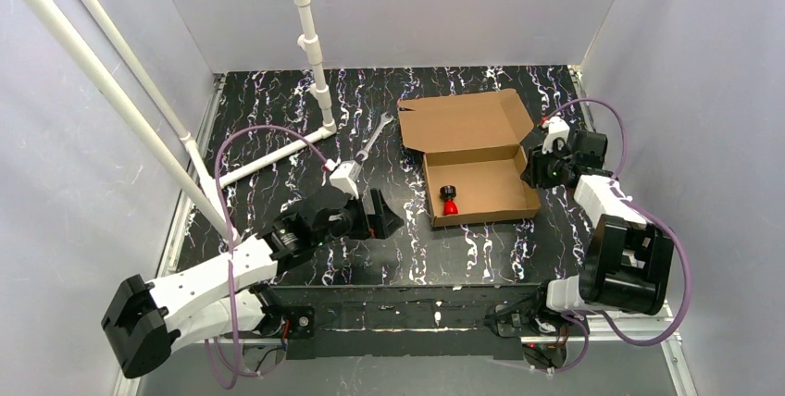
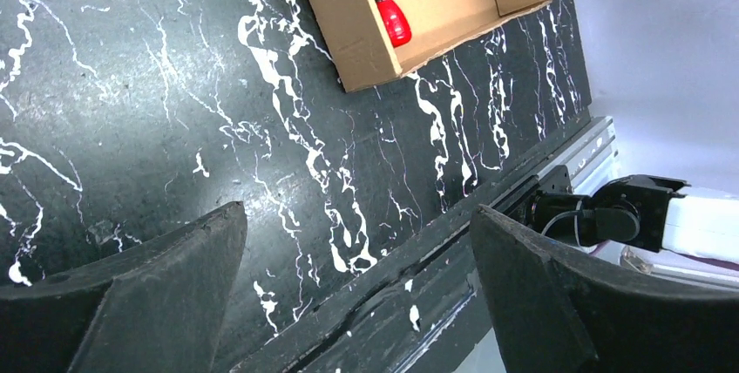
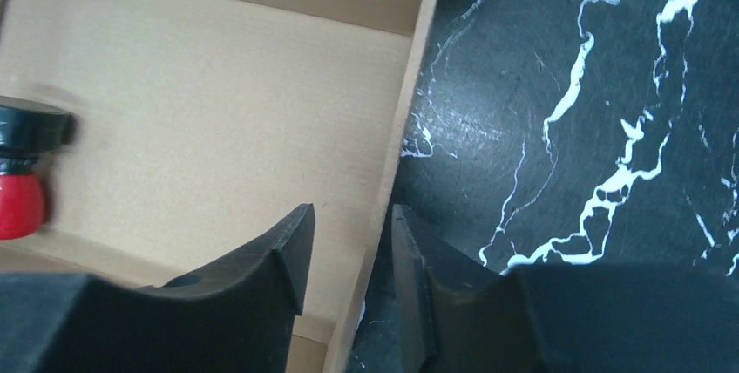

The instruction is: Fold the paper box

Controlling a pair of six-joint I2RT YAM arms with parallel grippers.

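top view: paper box (image 1: 491, 179) sits on the far right of the tabletop (image 1: 268, 100), tray already formed with its walls standing. the lid (image 1: 458, 123) lies open and flat behind the tray, so closing it looks like the step left. a small red-and-black part (image 1: 449, 200) lies inside near the tray's left wall. right pincer (image 1: 535, 167) is at the tray's right wall, probably to steady the tray or get at the lid from that side. left pincer (image 1: 381, 216) hovers over bare tabletop, well apart from the box on its left. a wrench (image 1: 372, 140) and a white pipe (image 1: 310, 44) lie farther left, not involved.

left wrist view: left pincer is spread wide with nothing between its fingers, only tabletop below. the box's near corner shows at the top of the view, out of reach from here. reads as parked and ready, waiting for the lid.

right wrist view: right pincer straddles the tray's right wall (image 3: 383, 199), inner finger (image 3: 253, 277) over the tray floor, outer finger (image 3: 427, 286) outside over the tabletop. the gap is narrow. the wall runs just beside the outer finger, with a sliver of space visible on the inner side, so it looks partly open around the wall, not clamped. judgement: placed like this it can pinch the wall and hold the tray down.
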